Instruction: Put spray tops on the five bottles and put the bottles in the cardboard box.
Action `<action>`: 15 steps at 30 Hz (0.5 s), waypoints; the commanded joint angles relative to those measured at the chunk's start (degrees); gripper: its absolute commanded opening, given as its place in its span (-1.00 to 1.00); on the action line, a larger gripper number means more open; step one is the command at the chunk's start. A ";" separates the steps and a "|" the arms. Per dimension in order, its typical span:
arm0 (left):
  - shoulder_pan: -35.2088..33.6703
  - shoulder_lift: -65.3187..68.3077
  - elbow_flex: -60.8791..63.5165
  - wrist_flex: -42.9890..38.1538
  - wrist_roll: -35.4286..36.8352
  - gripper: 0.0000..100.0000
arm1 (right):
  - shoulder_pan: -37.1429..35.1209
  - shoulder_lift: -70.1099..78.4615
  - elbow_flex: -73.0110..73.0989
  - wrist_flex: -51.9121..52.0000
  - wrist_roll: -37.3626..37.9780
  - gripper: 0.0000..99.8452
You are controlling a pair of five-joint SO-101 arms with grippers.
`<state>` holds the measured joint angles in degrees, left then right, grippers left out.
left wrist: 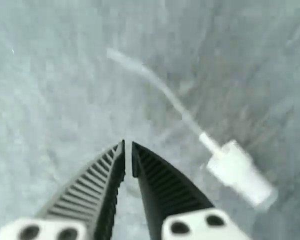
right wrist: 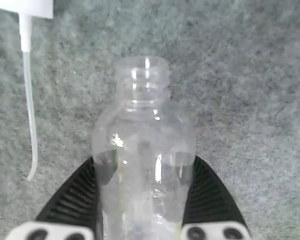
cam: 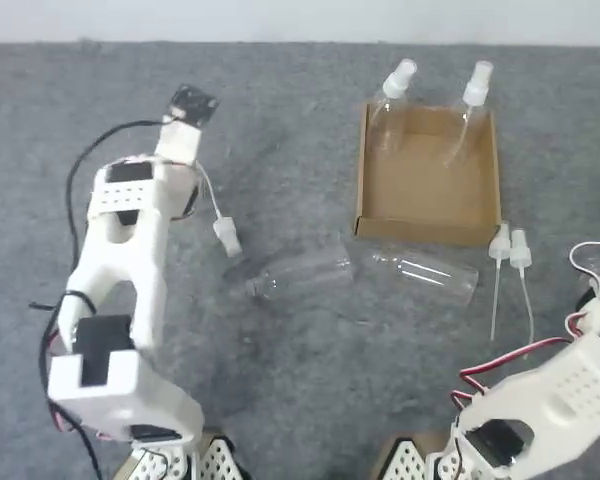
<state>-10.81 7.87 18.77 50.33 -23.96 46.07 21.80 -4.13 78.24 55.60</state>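
Note:
My left gripper [left wrist: 128,145] is shut with nothing in it, low over the grey carpet. A white spray top [left wrist: 237,172] with its thin tube lies on the carpet just beside the gripper's fingers. In the high view this spray top [cam: 227,237] rests close to the left arm [cam: 130,200]. My right gripper [right wrist: 145,162] is shut on a clear, capless bottle [right wrist: 144,150]. Another spray top [right wrist: 25,7] lies on the carpet beyond that bottle. Two capless bottles [cam: 290,272] [cam: 425,272] lie in front of the cardboard box [cam: 428,232]. The box holds two bottles with spray tops [cam: 398,78] [cam: 477,82].
Two loose spray tops [cam: 500,245] [cam: 521,252] lie side by side right of the box's front corner, tubes pointing toward the front. The right arm [cam: 560,395] sits at the lower right edge. Red and black cables trail by both arms.

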 commanded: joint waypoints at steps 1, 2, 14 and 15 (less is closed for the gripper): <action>4.31 -2.64 -1.98 -8.97 3.08 -0.98 | -1.19 -0.92 -3.52 1.01 0.09 -0.87; 5.01 -1.14 -2.15 -10.99 4.04 -0.98 | -1.45 -0.92 -3.52 1.01 0.09 -0.87; 3.25 16.97 -9.71 -12.66 1.67 -0.98 | -1.54 -0.92 -3.52 1.01 0.35 -0.87; 2.81 16.88 -9.71 -11.96 0.53 -0.98 | -1.63 -0.92 -3.52 1.01 0.26 -0.87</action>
<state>-6.33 25.98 12.62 36.44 -19.82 45.63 21.80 -4.13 78.24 55.60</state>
